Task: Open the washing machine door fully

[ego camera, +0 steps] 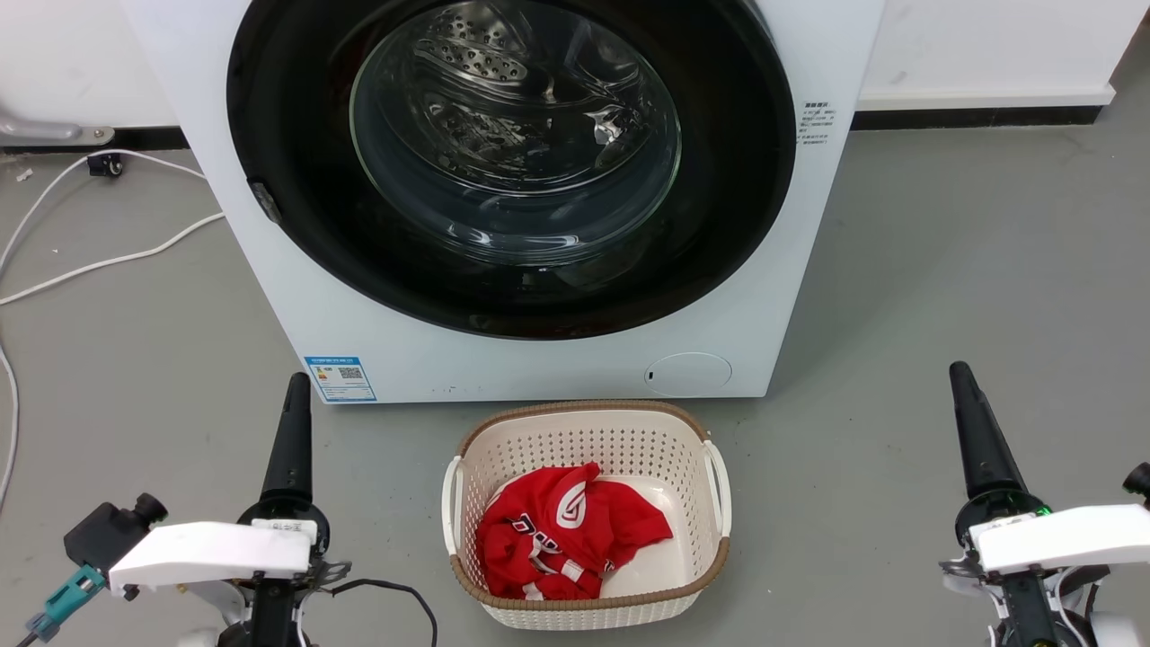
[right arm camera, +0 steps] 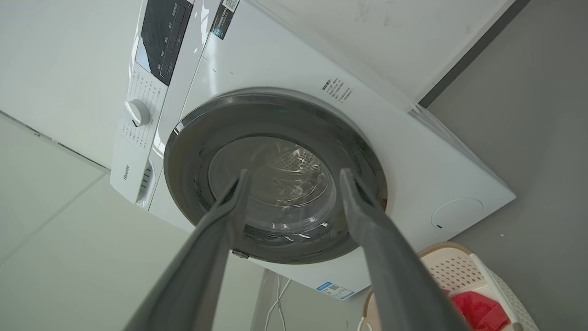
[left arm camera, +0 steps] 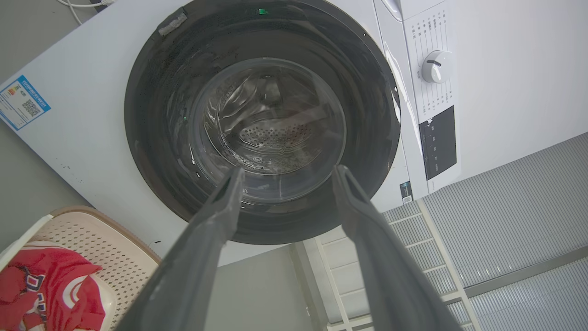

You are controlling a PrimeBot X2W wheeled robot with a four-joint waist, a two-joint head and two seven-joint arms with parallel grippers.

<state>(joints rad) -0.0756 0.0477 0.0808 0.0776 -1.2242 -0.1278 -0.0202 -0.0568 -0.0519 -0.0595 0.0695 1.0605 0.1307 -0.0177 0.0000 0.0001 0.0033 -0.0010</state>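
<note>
The washing machine door point(ego camera: 737, 180) is a wide glossy black disc with a clear glass bowl centre, lying shut and flush against the white machine front. Through the glass I see the steel drum. A small grey tab point(ego camera: 266, 202) sits on the door's left rim. My left gripper point(ego camera: 297, 386) hangs low at the lower left, well short of the machine. My right gripper point(ego camera: 959, 373) is at the lower right, equally far back. In the left wrist view the left gripper point(left arm camera: 288, 169) is open and empty, facing the door point(left arm camera: 151, 115). In the right wrist view the right gripper point(right arm camera: 294, 171) is also open and empty before the door point(right arm camera: 275, 115).
A cream perforated basket point(ego camera: 467, 476) with a red garment point(ego camera: 566, 530) stands on the grey floor right in front of the machine. A small round white flap point(ego camera: 688, 374) sits at the machine's lower right. White cables point(ego camera: 108, 261) trail on the floor at left.
</note>
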